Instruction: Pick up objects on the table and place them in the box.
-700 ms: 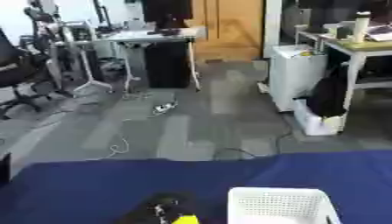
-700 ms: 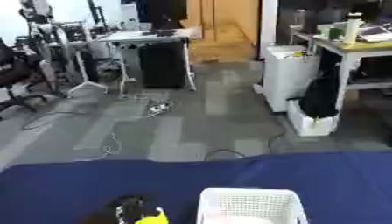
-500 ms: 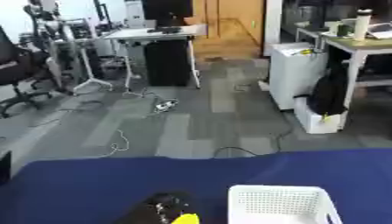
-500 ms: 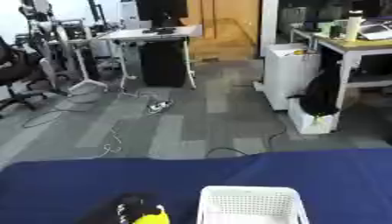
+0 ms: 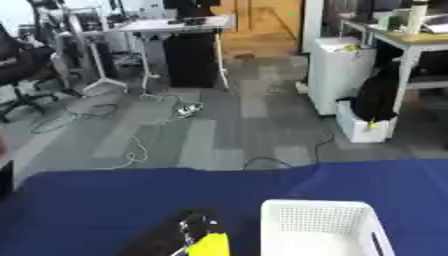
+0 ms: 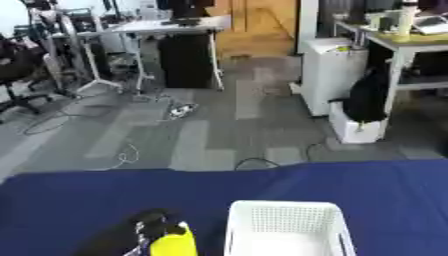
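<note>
A white mesh box (image 5: 319,227) stands on the blue table (image 5: 96,200) at the bottom, right of centre. Just left of it my left hand (image 5: 197,224), black with silver bits, comes in from the lower left. Its fingers look curled on a yellow object (image 5: 208,245) that is cut off by the bottom edge. The hand and the object are beside the box's left wall, outside it. My right hand shows in neither view.
Beyond the table's far edge lies grey office floor with cables (image 5: 131,150). Desks (image 5: 175,25), a white cabinet (image 5: 337,75) and a black office chair (image 5: 17,65) stand further back.
The whole picture has slid upward, so the camera has tilted down; more of the table and box shows. The left hand and yellow object stay beside the box.
</note>
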### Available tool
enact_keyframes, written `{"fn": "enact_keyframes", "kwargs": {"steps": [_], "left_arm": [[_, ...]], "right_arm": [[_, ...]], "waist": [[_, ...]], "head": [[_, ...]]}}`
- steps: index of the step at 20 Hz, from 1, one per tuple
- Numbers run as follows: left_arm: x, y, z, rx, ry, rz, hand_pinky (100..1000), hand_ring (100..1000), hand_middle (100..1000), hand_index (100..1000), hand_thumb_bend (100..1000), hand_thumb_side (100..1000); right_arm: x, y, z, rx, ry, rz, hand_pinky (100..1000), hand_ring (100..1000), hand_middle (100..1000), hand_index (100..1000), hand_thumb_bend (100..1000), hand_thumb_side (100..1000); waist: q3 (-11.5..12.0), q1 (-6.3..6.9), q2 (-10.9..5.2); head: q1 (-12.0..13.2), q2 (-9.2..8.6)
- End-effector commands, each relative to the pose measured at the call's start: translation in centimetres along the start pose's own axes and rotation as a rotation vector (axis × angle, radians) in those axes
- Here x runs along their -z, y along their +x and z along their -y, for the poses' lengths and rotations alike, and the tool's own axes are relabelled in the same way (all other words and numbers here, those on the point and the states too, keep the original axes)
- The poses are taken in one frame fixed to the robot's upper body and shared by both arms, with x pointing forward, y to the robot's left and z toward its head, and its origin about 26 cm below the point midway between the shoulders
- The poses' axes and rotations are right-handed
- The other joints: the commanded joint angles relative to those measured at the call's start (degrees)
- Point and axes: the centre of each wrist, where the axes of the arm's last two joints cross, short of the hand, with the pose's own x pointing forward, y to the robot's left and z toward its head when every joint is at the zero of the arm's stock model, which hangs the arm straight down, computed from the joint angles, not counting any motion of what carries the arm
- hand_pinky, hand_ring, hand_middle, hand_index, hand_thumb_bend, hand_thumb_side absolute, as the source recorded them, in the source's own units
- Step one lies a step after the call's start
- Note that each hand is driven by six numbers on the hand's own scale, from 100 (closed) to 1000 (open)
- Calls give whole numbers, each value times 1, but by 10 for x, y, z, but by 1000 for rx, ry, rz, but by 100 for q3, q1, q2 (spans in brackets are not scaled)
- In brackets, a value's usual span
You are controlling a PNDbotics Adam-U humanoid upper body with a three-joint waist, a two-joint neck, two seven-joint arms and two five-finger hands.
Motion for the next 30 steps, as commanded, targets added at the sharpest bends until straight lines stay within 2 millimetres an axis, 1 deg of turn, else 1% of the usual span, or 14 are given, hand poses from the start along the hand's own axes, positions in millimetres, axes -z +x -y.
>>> {"fn": "enact_keyframes", "kwargs": {"steps": [1,2,3,4,5,8,15,19,20,21,24,27,30], "left_arm": [[0,-2,-8,5,36,16,980,911,900,888,992,893],[1,-4,-8,6,43,18,971,889,893,883,990,900],[1,-6,-8,13,47,19,971,890,893,883,990,897],[2,-8,-7,18,52,20,948,861,858,854,979,907],[2,-11,-8,28,59,23,945,853,846,843,975,909],[5,-18,-7,45,79,34,952,846,827,823,971,905],[11,-31,1,85,48,46,979,882,847,833,978,913],[13,-32,-5,95,77,57,978,887,846,833,976,921],[14,-32,-7,97,89,61,981,890,850,833,924,1000],[15,-30,-11,101,102,69,981,890,848,833,976,928],[20,-27,-20,108,121,90,987,892,851,834,978,931],[24,-28,-26,133,129,117,1000,893,864,838,975,931],[27,-34,-23,138,126,126,1000,889,861,837,984,931]], "right_arm": [[1,5,2,-14,2,11,714,500,601,934,813,734],[0,5,2,-13,2,10,714,500,601,935,813,735],[0,5,2,-11,2,10,714,500,601,935,813,735],[0,5,2,-10,2,9,713,499,601,934,813,734],[0,5,2,-11,2,9,713,499,600,934,814,732],[2,5,2,-16,9,10,713,499,600,934,815,729],[4,5,2,-24,30,15,714,500,600,935,816,727],[3,5,3,-25,32,12,714,500,600,935,814,729],[3,5,3,-24,31,11,714,500,600,935,800,738],[3,6,3,-24,32,9,714,500,600,936,813,730],[3,6,5,-20,32,1,715,500,600,936,812,731],[2,7,6,-16,26,-8,715,500,600,937,810,734],[2,7,7,-13,23,-15,716,500,601,937,809,736]], "waist": [[-15,-5,-95],[-18,-1,-100],[-24,5,-104],[-29,10,-105],[-39,19,-97],[-59,37,-69],[-128,75,-6],[-147,99,-15],[-147,104,-18],[-143,116,-28],[-132,149,-57],[-140,180,-101],[-160,194,-117]], "head": [[-17,613],[-18,781],[-13,939],[-8,1035],[3,1130],[22,1233],[60,1267],[72,1222],[68,1222],[58,1235],[52,1229],[97,1068],[118,978]]}}
